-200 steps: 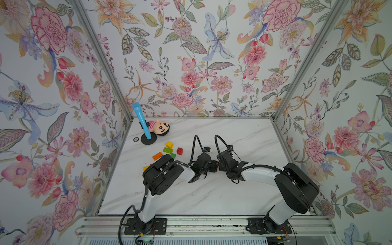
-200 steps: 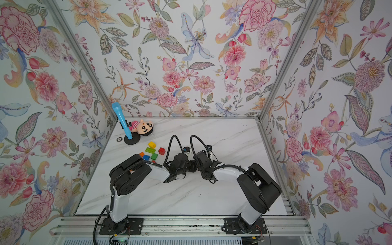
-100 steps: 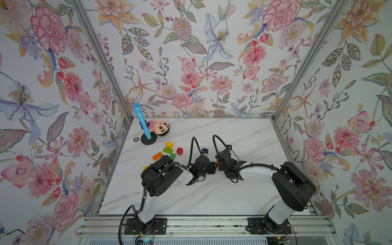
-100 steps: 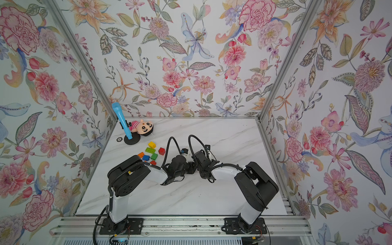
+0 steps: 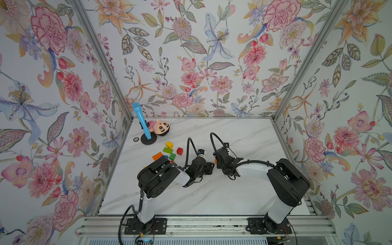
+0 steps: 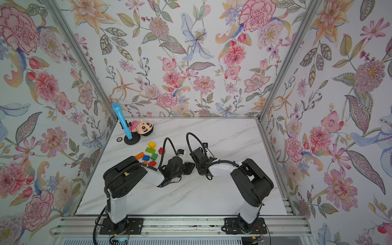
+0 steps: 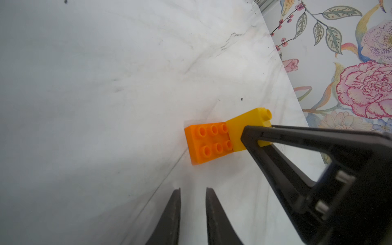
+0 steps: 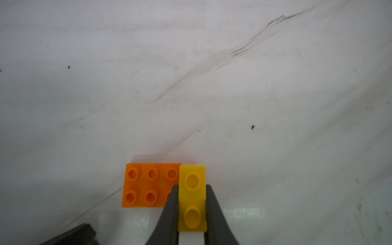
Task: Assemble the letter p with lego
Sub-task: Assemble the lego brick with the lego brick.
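Now the right gripper pinches the yellow brick by its smooth sides. The left gripper is closed down, empty. The brick is likely light, rigid and slippery.

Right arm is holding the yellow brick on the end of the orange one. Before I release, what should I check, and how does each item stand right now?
1. Right jaws shut on the yellow brick: ok.
2. Yellow brick sits over the end pair of studs on the orange brick, edges square to it: ok.
3. Yellow brick pressed fully home: cannot tell; neither wrist view shows the seam clearly.
4. Left jaws bracing the orange brick: not ok; they are shut, empty and stop short of it.
5. Loose bricks lie apart from the build, beside the left arm: ok.
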`<action>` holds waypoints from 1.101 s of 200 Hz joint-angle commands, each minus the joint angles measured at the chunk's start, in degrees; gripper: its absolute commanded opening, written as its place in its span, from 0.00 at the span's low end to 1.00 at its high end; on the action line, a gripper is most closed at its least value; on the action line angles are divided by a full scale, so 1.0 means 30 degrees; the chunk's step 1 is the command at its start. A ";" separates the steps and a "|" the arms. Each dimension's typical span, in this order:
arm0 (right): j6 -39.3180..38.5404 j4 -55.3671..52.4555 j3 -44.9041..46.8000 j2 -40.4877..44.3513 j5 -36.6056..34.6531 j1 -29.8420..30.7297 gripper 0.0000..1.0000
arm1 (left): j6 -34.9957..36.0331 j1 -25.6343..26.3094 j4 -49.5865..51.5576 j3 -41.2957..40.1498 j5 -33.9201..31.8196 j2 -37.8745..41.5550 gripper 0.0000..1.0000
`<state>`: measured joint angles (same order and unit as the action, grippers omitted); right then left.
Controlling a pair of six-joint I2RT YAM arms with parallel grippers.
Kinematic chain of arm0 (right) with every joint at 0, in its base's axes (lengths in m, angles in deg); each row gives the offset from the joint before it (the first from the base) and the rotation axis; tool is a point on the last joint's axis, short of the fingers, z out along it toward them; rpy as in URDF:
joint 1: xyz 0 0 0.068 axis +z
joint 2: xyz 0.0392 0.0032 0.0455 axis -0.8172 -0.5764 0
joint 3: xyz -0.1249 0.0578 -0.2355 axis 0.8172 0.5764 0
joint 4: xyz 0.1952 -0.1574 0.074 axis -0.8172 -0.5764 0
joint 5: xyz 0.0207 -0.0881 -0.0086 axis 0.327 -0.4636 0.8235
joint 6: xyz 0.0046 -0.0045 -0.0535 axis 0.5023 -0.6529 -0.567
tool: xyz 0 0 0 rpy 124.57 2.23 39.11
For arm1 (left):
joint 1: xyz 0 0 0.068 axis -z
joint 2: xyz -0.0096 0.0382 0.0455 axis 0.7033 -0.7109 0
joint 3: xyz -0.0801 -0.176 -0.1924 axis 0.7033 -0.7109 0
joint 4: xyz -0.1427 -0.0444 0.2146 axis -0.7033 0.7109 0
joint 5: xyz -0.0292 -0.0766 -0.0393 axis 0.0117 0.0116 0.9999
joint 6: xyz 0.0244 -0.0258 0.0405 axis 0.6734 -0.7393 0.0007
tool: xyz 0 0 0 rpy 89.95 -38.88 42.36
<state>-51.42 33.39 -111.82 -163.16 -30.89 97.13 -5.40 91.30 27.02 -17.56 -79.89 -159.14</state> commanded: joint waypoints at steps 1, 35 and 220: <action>0.0387 -0.3202 0.0678 -0.1779 0.2634 -0.0202 0.00 | 0.0008 -0.0290 -0.0262 -0.0405 -0.0711 0.0752 0.24; 0.0518 -0.3282 0.0395 -0.2273 0.4142 -0.0742 0.00 | 0.0080 -0.0518 -0.0279 -0.0647 -0.0796 0.1024 0.24; -0.0607 -0.4867 -0.0953 -0.0561 0.2610 0.0235 0.06 | 0.2187 -0.1677 0.2215 -0.2192 -0.2257 0.5175 0.40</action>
<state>-51.84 27.03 -116.41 -164.30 -26.52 97.07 -1.51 87.54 31.19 -22.65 -84.56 -146.07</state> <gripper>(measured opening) 0.179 0.388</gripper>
